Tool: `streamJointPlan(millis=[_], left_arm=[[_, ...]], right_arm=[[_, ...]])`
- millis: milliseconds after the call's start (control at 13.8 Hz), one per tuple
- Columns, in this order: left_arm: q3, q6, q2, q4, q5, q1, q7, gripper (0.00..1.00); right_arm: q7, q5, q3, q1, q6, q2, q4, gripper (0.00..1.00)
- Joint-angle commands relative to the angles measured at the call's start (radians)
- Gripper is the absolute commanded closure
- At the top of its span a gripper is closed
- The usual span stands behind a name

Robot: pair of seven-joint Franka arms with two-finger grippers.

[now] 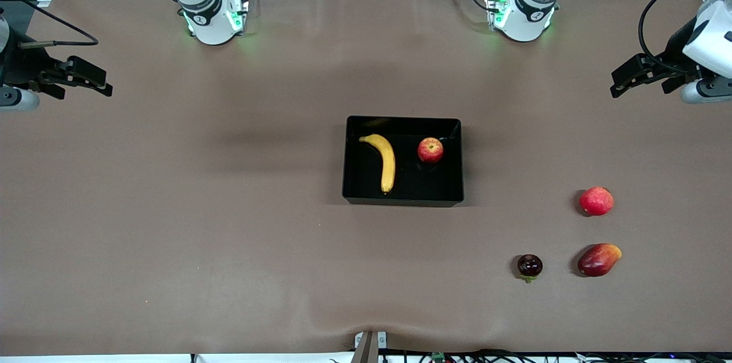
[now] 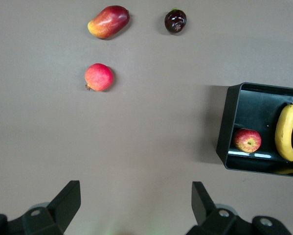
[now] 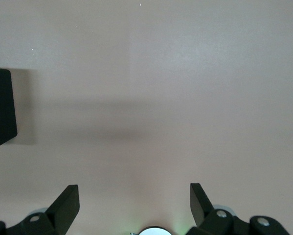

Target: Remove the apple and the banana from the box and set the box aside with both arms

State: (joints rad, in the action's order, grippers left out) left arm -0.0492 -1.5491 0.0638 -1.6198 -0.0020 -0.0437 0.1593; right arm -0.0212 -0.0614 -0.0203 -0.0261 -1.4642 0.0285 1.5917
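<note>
The black box [image 1: 400,200] sits at the middle of the table. In it lie the yellow banana [image 1: 385,160], toward the right arm's end, and the small red apple [image 1: 430,150], toward the left arm's end. The left wrist view shows the box [image 2: 224,137] with the apple [image 2: 247,140] and banana [image 2: 285,132]. The right wrist view shows only a corner of the box [image 3: 0,107]. My left gripper [image 1: 617,84] [image 2: 135,205] is open and empty, raised over the left arm's end of the table. My right gripper [image 1: 104,83] [image 3: 134,205] is open and empty over the right arm's end.
A round red fruit [image 1: 596,201] [image 2: 99,77], a red-orange mango [image 1: 599,259] [image 2: 108,21] and a dark maroon fruit [image 1: 529,266] [image 2: 175,20] lie on the table toward the left arm's end, nearer to the front camera than the box.
</note>
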Motion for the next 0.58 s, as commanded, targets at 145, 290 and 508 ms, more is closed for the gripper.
streamJointPlan(millis=[145,290,508], left_arm=[[0.002,0.014,-0.004,0.018,-0.023,0.005,-0.017,0.00],[0.002,0.014,-0.006,0.020,-0.023,0.007,-0.017,0.00],[0.002,0.014,-0.009,0.020,-0.023,-0.001,-0.015,0.00]], right_arm=[[0.010,0.005,-0.003,0.000,0.005,0.001,-0.001,0.00],[0.010,0.005,-0.003,0.002,0.007,0.001,0.001,0.00],[0.007,0.005,-0.003,0.000,0.007,0.001,-0.001,0.00]])
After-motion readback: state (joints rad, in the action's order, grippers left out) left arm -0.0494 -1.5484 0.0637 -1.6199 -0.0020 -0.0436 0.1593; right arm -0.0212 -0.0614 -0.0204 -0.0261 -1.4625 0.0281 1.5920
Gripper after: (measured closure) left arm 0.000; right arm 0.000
